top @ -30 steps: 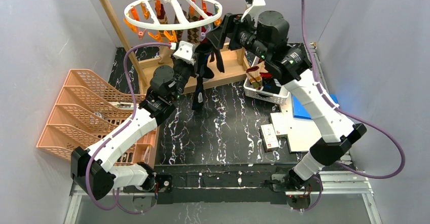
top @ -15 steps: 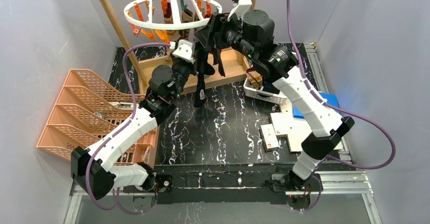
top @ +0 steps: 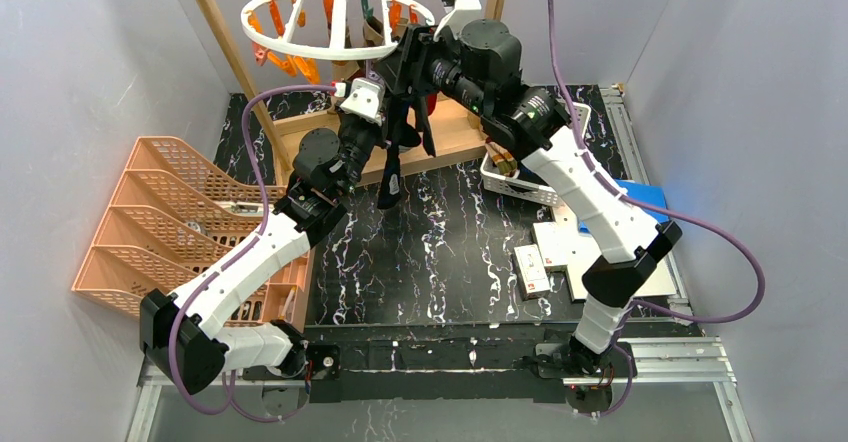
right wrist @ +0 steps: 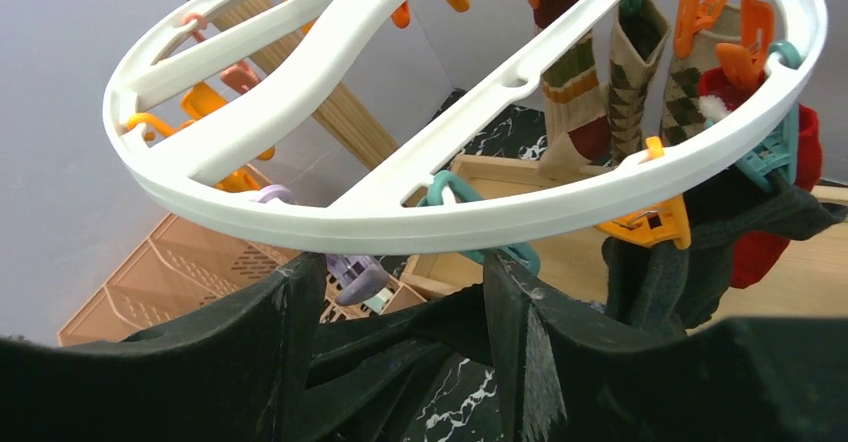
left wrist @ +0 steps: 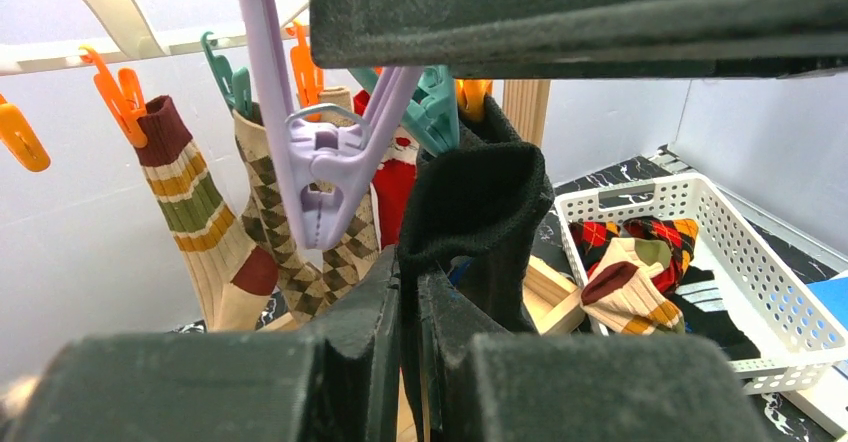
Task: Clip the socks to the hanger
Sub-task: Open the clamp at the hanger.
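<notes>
Seen from the top external camera, the left end effector (top: 388, 114) sat just under the near rim of the hanger (top: 300, 50). It was pinched shut on a black sock (top: 390, 177), whose length hung straight down below it toward the worktop (top: 440, 252). The right end effector (top: 405, 57) was just above the left one, right at the hanger's near rim. A white basket (top: 525, 187) stood lower down, off to the right of both.

In the left wrist view, the left end effector's fingers (left wrist: 360, 322) were closed tight on the black sock, and its cuff bulged up just past the fingertips. A purple clip (left wrist: 320, 162) hung directly above them, with a teal clip (left wrist: 435, 107) just over the cuff. Beyond these, a striped sock (left wrist: 200, 232), an argyle sock (left wrist: 290, 252) and a red sock (left wrist: 400, 177) hung clipped to the hanger. The basket, to the right, held more socks (left wrist: 640, 262).

In the right wrist view, the right end effector's fingers (right wrist: 290, 342) stood apart and gripped nothing. The hanger's rim crossed just beyond the fingertips. The purple clip dangled in the gap between them, and the teal clip hung beside the right-hand finger. Another dark sock hung farther right, under a yellow-orange clip (right wrist: 650, 224).
</notes>
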Robot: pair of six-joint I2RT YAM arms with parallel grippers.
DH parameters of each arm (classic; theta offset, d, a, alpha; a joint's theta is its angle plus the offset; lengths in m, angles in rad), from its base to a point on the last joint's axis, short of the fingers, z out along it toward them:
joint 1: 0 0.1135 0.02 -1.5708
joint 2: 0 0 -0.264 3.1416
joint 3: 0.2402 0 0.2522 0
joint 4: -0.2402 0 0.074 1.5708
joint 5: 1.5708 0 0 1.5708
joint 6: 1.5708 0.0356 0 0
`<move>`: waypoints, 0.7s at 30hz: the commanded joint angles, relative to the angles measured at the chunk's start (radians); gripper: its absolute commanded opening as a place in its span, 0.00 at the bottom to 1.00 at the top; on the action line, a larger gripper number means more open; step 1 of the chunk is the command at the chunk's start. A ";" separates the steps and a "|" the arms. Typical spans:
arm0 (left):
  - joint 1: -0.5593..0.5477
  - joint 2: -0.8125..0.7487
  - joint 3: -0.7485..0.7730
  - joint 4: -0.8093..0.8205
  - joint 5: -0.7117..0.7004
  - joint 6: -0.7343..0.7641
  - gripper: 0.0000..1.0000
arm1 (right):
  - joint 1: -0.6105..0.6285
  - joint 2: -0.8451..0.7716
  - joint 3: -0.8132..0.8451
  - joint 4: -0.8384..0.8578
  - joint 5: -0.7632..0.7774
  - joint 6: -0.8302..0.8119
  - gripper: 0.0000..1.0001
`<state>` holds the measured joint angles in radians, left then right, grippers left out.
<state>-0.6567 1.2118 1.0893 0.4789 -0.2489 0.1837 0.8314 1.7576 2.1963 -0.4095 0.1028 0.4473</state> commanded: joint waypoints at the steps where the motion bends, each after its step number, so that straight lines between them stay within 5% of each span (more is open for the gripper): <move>1: -0.003 -0.052 -0.001 0.039 -0.022 0.011 0.00 | 0.003 0.005 0.051 0.063 0.092 -0.009 0.66; 10: -0.003 -0.134 -0.068 -0.002 -0.055 0.027 0.00 | -0.049 0.036 0.094 0.045 0.139 -0.004 0.69; 21: -0.003 -0.142 -0.075 -0.007 -0.060 0.044 0.00 | -0.058 -0.109 -0.084 0.086 0.112 -0.021 0.76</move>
<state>-0.6567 1.0821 1.0012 0.4397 -0.2958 0.2115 0.7750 1.7382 2.1479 -0.3889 0.2169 0.4404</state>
